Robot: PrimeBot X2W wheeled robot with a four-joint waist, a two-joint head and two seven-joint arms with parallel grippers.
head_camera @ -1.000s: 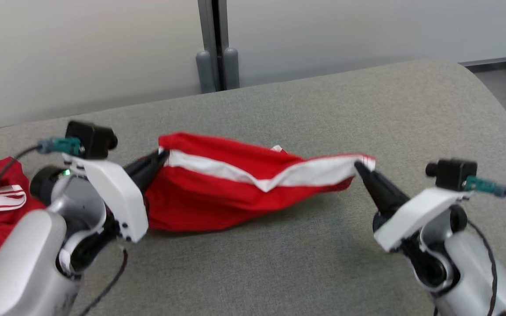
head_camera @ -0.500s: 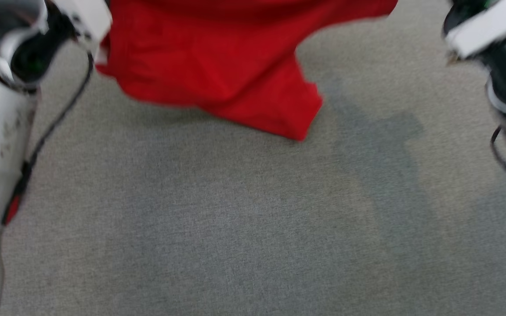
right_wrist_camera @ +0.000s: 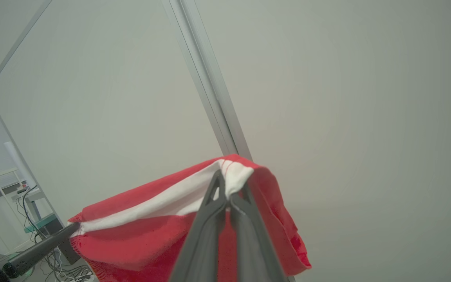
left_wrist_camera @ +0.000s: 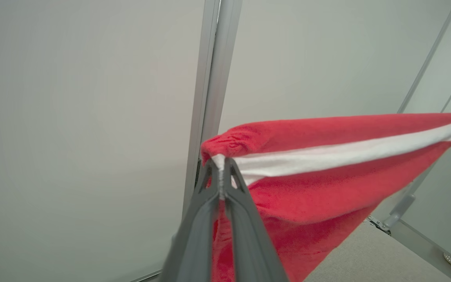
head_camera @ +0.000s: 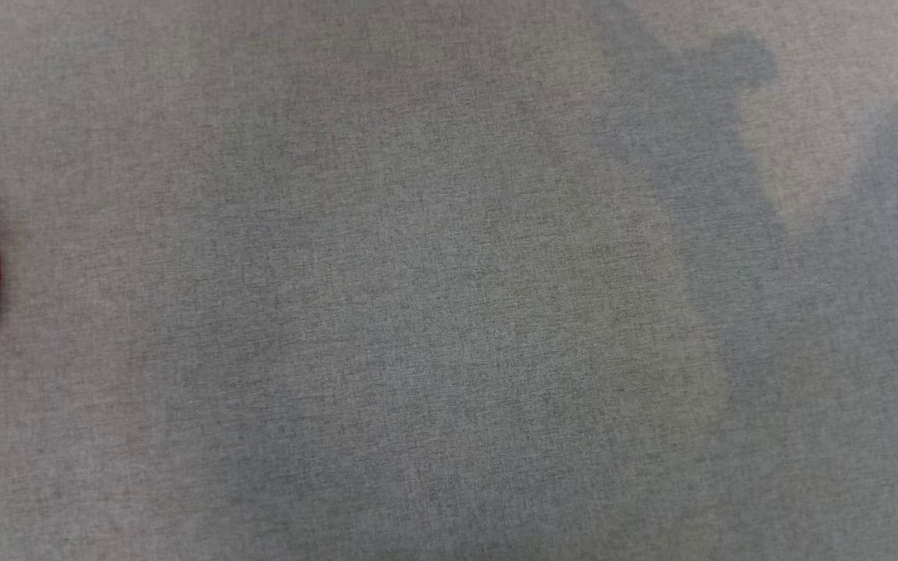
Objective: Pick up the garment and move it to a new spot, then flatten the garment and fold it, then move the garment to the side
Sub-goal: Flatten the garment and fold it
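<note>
Hanging stretched between left pincer (left_wrist_camera: 220,166) and right pincer (right_wrist_camera: 228,188), garment (left_wrist_camera: 327,184), both clamped on it

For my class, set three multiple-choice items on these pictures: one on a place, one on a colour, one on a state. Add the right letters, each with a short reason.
1. Where does the left hand grip the garment?
A. at its white band
B. at a pocket
C. nowhere

2. What colour is most of the garment?
A. blue
B. red
C. green

3. What state is the garment in?
A. folded flat
B. dangling from one hand
C. stretched between left hand and right hand

1 A: it pinches the band's end.
2 B: red cloth lies above and below the band.
3 C: each wrist view shows a shut hand on one end.
</note>
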